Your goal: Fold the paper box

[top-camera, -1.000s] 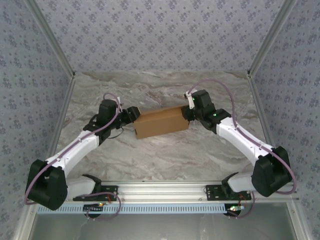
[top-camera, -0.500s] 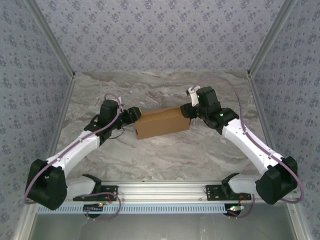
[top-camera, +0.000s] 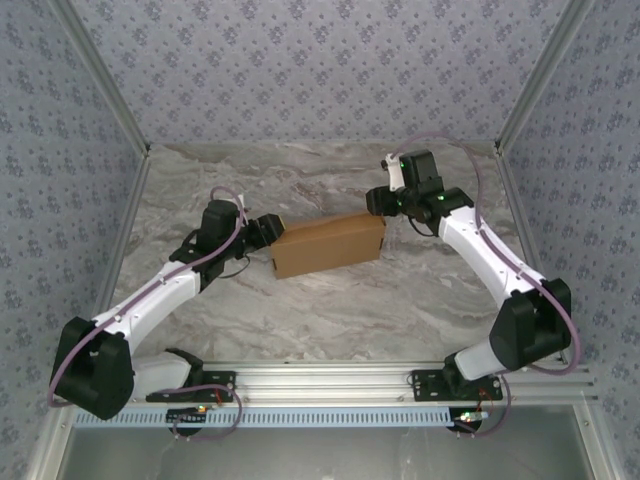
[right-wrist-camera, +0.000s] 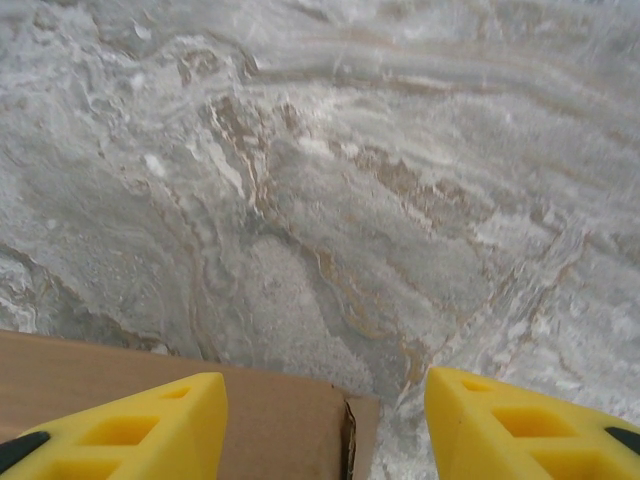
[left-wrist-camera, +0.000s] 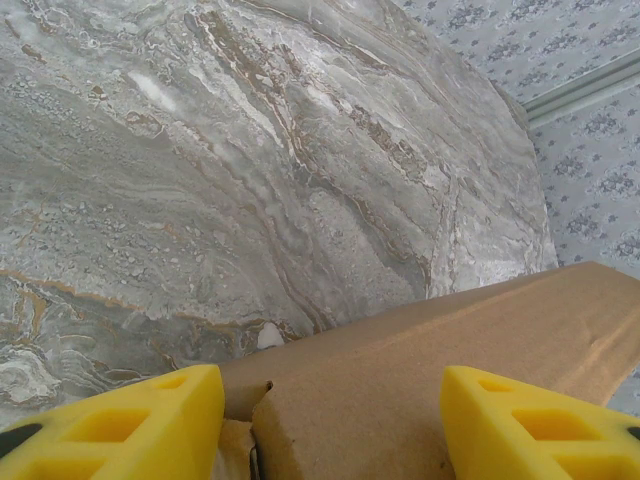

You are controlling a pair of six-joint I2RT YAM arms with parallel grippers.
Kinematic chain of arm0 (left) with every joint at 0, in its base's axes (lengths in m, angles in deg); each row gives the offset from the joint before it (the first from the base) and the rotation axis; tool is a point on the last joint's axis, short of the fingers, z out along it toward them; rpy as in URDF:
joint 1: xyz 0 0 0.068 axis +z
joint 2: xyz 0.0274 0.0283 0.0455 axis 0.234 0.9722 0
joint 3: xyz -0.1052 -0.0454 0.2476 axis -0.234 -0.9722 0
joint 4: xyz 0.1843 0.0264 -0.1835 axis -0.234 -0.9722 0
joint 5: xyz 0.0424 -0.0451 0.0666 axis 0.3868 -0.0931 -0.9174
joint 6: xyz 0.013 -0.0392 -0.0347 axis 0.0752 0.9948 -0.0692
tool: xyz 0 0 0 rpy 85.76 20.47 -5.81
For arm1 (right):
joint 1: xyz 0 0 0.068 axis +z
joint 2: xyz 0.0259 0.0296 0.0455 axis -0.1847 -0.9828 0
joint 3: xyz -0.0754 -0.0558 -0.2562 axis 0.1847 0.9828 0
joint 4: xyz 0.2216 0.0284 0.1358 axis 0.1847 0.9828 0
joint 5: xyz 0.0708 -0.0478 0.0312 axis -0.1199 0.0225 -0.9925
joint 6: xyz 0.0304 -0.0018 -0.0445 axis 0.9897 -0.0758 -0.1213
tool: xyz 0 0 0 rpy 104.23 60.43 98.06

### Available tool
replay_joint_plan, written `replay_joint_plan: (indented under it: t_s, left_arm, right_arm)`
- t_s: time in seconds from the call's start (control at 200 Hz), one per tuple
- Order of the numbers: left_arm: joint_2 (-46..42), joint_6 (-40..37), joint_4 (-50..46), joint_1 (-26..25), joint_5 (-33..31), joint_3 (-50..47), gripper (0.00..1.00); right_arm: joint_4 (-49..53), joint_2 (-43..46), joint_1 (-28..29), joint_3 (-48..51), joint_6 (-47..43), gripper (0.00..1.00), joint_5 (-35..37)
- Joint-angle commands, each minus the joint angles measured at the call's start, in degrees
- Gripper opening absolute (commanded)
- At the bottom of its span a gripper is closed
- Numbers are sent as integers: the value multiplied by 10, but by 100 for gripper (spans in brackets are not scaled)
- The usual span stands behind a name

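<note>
**A:** Overhead, the left arm (top-camera: 150, 295) stretched from the lower left toward the middle, low over the marble table (top-camera: 330, 320). The left gripper (top-camera: 264, 231) sat right at the left end of the paper box (top-camera: 328, 245).

**B:** And its fingers?

**A:** In the left wrist view the yellow fingers (left-wrist-camera: 120, 425) stood apart, with the tan cardboard filling the gap between them. I couldn't tell whether the pads actually pressed it.

**B:** The right side?

**A:** The right arm (top-camera: 500, 280) bent up from the lower right. The right gripper (top-camera: 383, 203) hung just past the box's right end, fingers (right-wrist-camera: 130, 425) spread on nothing. There was bare marble between them and the box's corner low in that view.

**B:** And the box?

**A:** It lay folded shut at centre frame, slanted, with its right end higher in the picture.
</note>
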State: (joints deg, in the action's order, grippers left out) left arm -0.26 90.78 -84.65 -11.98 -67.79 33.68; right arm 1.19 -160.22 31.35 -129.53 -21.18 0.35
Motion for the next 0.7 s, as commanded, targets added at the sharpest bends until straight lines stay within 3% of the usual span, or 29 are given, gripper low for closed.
replay_joint_plan:
  t_s: [0.0,0.695]
  left_arm:
    - [16,-14,-76,-7,-6,-15,59]
    - [18,-23,-103,-8,5,-40,59]
  right_arm:
    - [27,-2,-10,5,16,55,-26]
    - [-23,33,-58,194,53,45,-97]
